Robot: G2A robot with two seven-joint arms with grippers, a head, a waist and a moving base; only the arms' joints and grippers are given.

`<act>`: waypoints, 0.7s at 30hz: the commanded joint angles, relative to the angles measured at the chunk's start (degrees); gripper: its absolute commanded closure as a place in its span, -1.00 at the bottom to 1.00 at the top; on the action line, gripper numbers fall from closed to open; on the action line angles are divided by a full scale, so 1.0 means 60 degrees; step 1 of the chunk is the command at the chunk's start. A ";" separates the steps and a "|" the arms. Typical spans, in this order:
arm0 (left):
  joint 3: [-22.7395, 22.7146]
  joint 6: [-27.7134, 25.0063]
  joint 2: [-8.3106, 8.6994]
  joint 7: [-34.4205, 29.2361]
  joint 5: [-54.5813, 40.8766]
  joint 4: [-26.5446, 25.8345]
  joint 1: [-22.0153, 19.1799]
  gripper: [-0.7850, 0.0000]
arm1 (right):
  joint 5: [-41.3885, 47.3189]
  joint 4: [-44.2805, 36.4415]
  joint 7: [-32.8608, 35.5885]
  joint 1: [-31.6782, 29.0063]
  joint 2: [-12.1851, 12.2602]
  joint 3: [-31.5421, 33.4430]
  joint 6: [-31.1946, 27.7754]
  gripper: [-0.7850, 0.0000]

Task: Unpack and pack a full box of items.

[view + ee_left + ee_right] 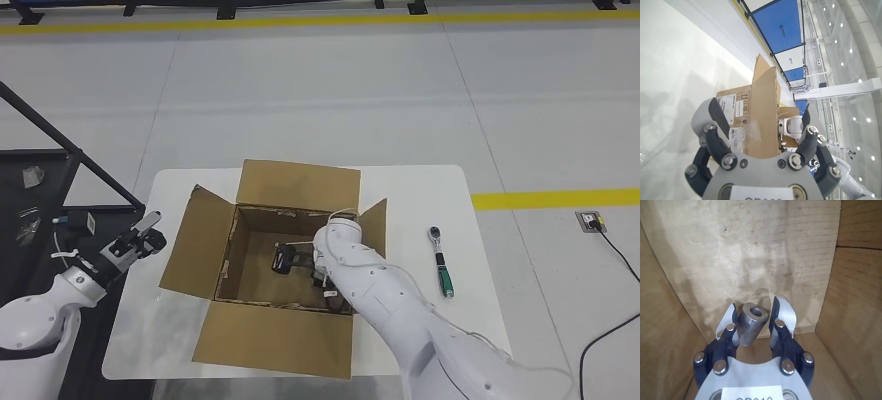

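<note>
On the white table [430, 190] an open cardboard box [300, 185] is placed, and the right gripper [754, 306] is lowered deep inside it. Its fingers are spread on either side of a short metal cylinder [751, 325] with a hole through its middle. One pad seems to touch the round side, while a narrow gap is seen at the other pad, so the piece is not judged to be pinched. Whether the cylinder rests on the cardboard cannot be told. Outside the box, on the right part of the table, a ratchet wrench [441, 262] with a green handle is laid. The left gripper [761, 108] is held just beside the outer left flap, its fingers wide apart with nothing between them. The step in hand is judged to be a grasp for unpacking, though a release during packing cannot be excluded. For a grasp, the fingers must be closed squarely on the cylinder, and the cylinder then lifted clear of the walls and flaps.
</note>
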 commanded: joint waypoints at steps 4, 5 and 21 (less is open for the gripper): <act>-0.0003 0.0001 -0.0010 -0.0029 0.0027 0.0008 -0.0022 -1.00 | 0.0146 0.0004 0.0266 -0.0011 0.0008 0.0085 0.0251 0.02; -0.0004 0.0001 -0.0012 -0.0032 0.0029 0.0009 -0.0025 -1.00 | 0.0213 0.0000 0.0351 -0.0014 0.0004 0.0119 0.0361 0.03; -0.0070 -0.0049 -0.0041 -0.0108 0.0012 0.0079 -0.0013 -1.00 | 0.1146 0.0032 0.1007 -0.0033 0.0121 0.0621 0.0852 0.00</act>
